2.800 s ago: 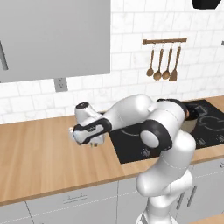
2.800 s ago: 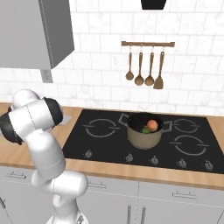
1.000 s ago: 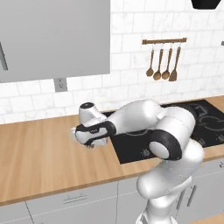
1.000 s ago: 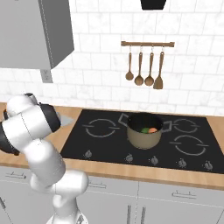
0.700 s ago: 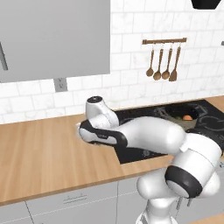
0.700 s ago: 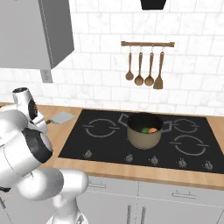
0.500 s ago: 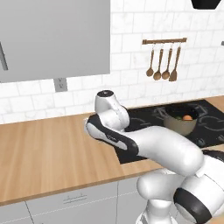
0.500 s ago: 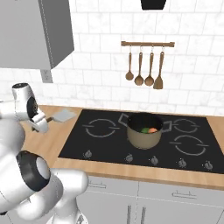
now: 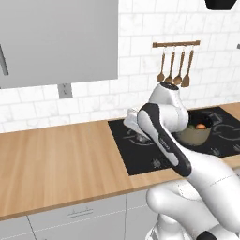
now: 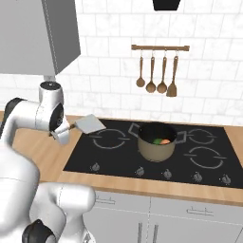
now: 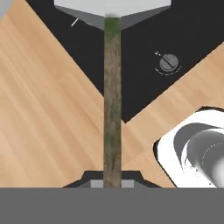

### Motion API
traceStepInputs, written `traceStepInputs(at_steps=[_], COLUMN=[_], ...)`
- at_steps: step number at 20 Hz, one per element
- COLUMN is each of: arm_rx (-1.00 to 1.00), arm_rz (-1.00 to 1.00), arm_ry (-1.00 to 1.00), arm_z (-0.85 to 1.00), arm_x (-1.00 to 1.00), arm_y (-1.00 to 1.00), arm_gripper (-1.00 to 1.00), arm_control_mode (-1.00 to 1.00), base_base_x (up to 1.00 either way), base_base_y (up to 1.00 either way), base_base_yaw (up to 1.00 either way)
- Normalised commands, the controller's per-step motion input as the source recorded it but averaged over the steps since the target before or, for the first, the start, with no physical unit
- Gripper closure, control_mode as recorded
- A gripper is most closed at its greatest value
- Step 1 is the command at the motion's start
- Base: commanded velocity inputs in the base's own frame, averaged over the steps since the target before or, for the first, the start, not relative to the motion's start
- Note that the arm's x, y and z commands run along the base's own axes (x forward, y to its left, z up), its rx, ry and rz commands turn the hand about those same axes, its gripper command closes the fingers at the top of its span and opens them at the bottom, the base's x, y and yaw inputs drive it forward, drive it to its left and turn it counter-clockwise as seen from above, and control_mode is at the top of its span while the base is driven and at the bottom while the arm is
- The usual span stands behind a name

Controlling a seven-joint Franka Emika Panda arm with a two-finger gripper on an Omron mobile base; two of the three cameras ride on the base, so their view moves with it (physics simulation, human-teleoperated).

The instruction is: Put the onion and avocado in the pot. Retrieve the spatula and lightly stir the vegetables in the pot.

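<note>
My gripper [image 10: 66,131] is shut on the thin dark handle of the spatula [image 10: 89,123], whose flat grey blade hangs above the left edge of the cooktop. In the hand view the handle [image 11: 112,100] runs straight up from my gripper [image 11: 112,180] to the blade [image 11: 112,9] at the top. The spatula blade [image 9: 131,118] is hidden behind my arm in the left base view. The tan pot [image 10: 156,143] stands mid-cooktop, right of the blade, with the orange-brown onion [image 10: 164,141] and the green avocado [image 10: 155,140] inside. The pot [image 9: 194,134] and onion [image 9: 200,126] sit partly behind my arm.
Brown wooden spoons and a turner [image 10: 157,71] hang from a wall rail above the black cooktop [image 10: 209,166]. A stove knob [image 11: 168,62] lies under the hand. Wooden counter [image 9: 56,159] stretches left of the cooktop, below a grey cabinet [image 9: 56,42].
The arm has swung from over the wooden counter to the right, carrying the spatula up and over the cooktop's left edge. The pot has stayed put, but the onion inside has settled lower.
</note>
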Motion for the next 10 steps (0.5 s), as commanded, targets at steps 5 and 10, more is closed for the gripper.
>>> traceStepInputs(at_steps=[5,10], arm_rx=[0.46,0.49], arm_rz=[-0.23,-0.19], arm_ry=[0.01,0.15], arm_z=[0.29,0.4], arm_x=[0.09,0.37], arm_y=[-1.0,-1.0], arm_gripper=[1.0,1.0], arm_control_mode=[-1.0,-1.0], base_base_x=[0.0,0.0], base_base_y=[0.0,0.0], base_base_yaw=[0.0,0.0])
